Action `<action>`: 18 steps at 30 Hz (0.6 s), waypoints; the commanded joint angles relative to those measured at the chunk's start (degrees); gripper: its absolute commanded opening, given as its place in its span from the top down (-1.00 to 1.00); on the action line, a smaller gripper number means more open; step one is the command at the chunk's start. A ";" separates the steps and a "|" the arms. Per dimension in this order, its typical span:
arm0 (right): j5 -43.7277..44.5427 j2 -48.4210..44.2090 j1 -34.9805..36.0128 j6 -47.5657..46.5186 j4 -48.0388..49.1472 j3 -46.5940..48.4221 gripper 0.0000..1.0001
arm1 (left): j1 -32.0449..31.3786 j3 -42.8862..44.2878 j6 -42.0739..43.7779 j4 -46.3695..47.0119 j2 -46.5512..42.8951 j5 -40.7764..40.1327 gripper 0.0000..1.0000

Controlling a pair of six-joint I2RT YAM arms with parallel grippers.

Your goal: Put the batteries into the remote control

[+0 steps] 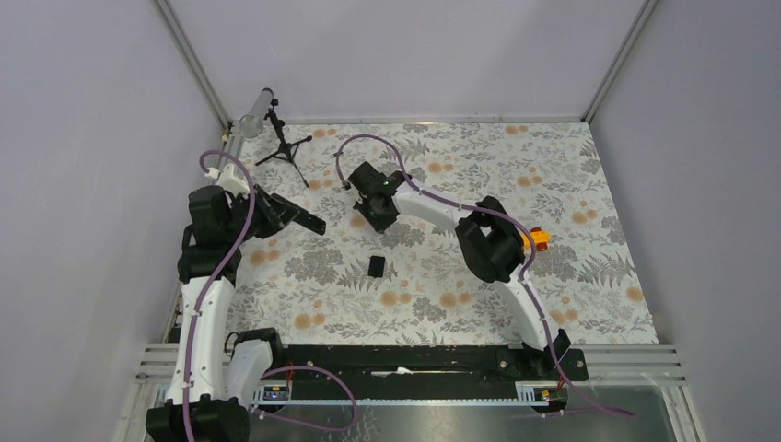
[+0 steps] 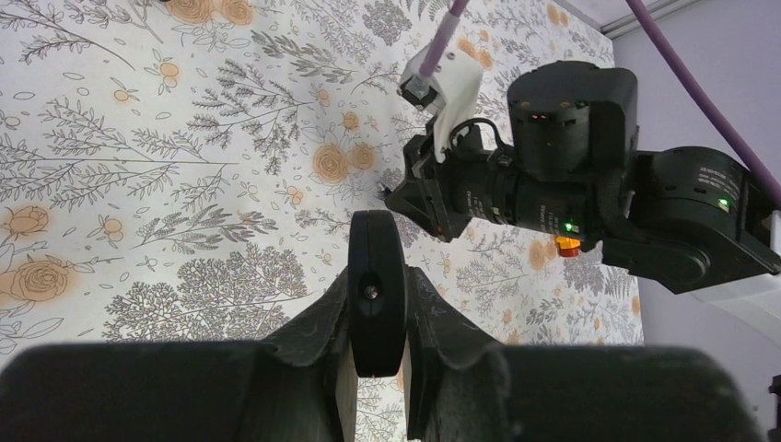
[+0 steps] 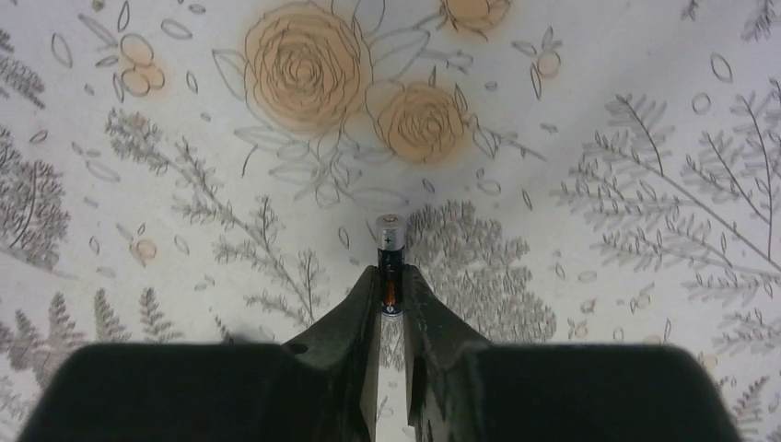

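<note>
The left arm (image 1: 207,304) is standing tall along the left edge of the floral worktop (image 1: 599,184), elbow high and wrist bending inward. The left fingers (image 2: 324,322) are clamping the remote control (image 1: 299,217) by its flat sides and holding it clear of the surface, just inside that left edge, its free end pointing toward the middle.

The right arm (image 1: 516,295) is arching from the near edge across the right half, its wrist turning down over the middle of the worktop, nearer the far edge. The right fingers (image 3: 355,308) are pinching together on one battery (image 3: 390,250), which is pointing tip-first at the surface; whether the tip is touching cannot be told.

Counted across the views: two arms, one remote control, one battery, one small black cover (image 1: 377,266), one mini tripod (image 1: 283,147) and one toy car (image 1: 536,241).

The battery is showing only in the right wrist view; from overhead the right arm's wrist is hiding it. The left wrist view is showing the remote control (image 2: 376,295) end-on as a narrow dark oval between the fingers, with the right arm's wrist just beyond it. Only the overhead view is taking in the cover, lying flat near the worktop's middle, apart from both arms; and the tripod, standing in the far-left corner. Both the overhead and left wrist views are taking in the toy car, toward the right edge and partly hidden behind the right arm's elbow.
</note>
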 commanded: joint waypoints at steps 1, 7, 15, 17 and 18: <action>0.76 -11.88 -0.09 3.01 6.26 -5.54 0.82 | 0.36 0.27 0.73 3.52 -2.16 2.88 1.00; 0.63 -25.41 -0.09 5.04 9.60 -15.45 0.81 | 0.21 -2.25 -2.08 12.15 -3.68 15.76 1.00; -8.86 -42.44 -0.11 8.29 15.29 -25.79 0.77 | -2.87 -4.50 -6.94 25.68 -4.57 29.43 1.00; -10.56 -45.73 -0.11 9.22 16.39 -27.40 0.76 | -3.66 -4.44 -6.56 27.34 -4.45 30.36 1.00; -11.32 -47.18 -0.09 9.71 17.00 -28.02 0.76 | -3.90 -4.36 -6.27 28.00 -4.23 31.27 1.00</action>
